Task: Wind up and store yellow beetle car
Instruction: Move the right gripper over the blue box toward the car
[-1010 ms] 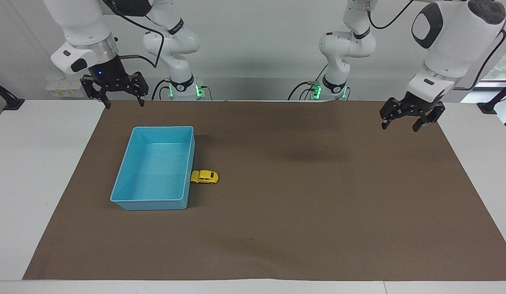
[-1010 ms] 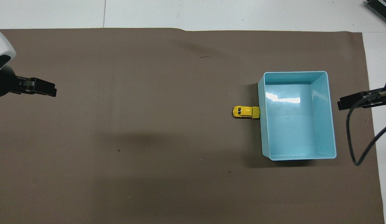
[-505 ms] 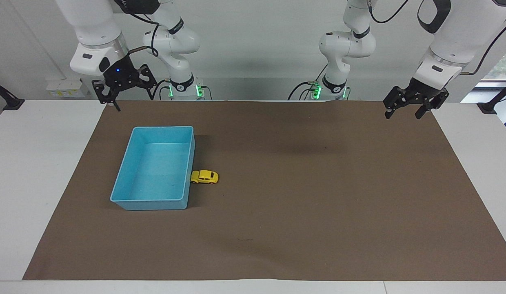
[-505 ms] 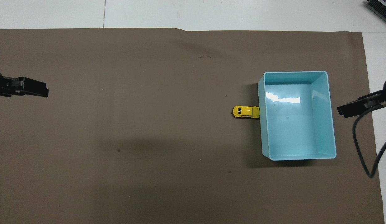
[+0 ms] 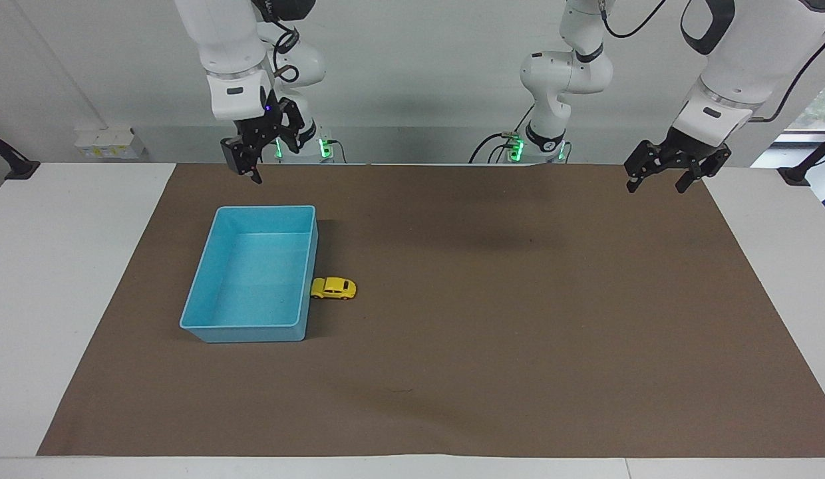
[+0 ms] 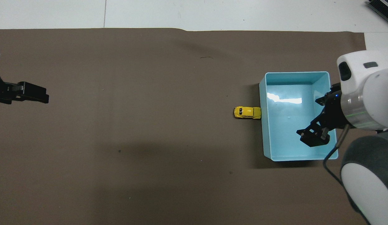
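The yellow beetle car (image 5: 334, 288) stands on its wheels on the brown mat, touching the outer wall of the blue bin (image 5: 239, 330) on the side toward the left arm's end. It also shows in the overhead view (image 6: 247, 112), beside the bin (image 6: 295, 73), which holds nothing. My right gripper (image 5: 249, 175) hangs open and empty, high over the bin; in the overhead view it (image 6: 313, 139) covers part of the bin's right side. My left gripper (image 5: 655, 187) waits open and empty, high over the mat at its own end (image 6: 34, 93).
The brown mat (image 5: 519, 319) covers most of the white table (image 5: 66, 266). A black cable (image 6: 330, 159) hangs by the right wrist.
The right arm has swung in toward the bin and turned its gripper about an eighth of a turn. The left gripper has stayed where it rose to. The car and bin have not moved.
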`<state>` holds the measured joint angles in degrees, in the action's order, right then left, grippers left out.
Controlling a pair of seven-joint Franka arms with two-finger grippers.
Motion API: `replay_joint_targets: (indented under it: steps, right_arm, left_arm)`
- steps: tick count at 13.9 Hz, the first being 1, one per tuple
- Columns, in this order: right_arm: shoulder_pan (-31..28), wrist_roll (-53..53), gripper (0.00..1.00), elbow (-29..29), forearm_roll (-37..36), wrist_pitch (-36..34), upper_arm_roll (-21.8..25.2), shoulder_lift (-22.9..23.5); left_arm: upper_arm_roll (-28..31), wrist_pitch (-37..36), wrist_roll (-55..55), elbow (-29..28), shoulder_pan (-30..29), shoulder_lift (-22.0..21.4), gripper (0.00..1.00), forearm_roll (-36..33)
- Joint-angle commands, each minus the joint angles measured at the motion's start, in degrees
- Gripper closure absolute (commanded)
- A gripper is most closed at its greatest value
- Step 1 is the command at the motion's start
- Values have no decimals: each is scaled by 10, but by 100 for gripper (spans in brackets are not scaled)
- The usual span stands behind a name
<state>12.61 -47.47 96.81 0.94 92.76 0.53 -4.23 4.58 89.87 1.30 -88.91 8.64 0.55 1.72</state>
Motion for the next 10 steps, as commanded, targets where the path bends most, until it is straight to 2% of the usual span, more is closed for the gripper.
replay_joint_targets:
  steps: [1,6,10]
  right_arm:
    - [13,-96,0,28,9,37,3,5]
    - [24,-231,0,61,9,108,3,54]
    - [31,-278,0,102,9,160,3,77]
  left_arm:
    - [-6,-15,5,-7,-8,-13,0,-7]
    - [-6,-15,5,-7,-7,-12,0,-7]
    - [-6,-14,5,-7,-8,-12,0,-7]
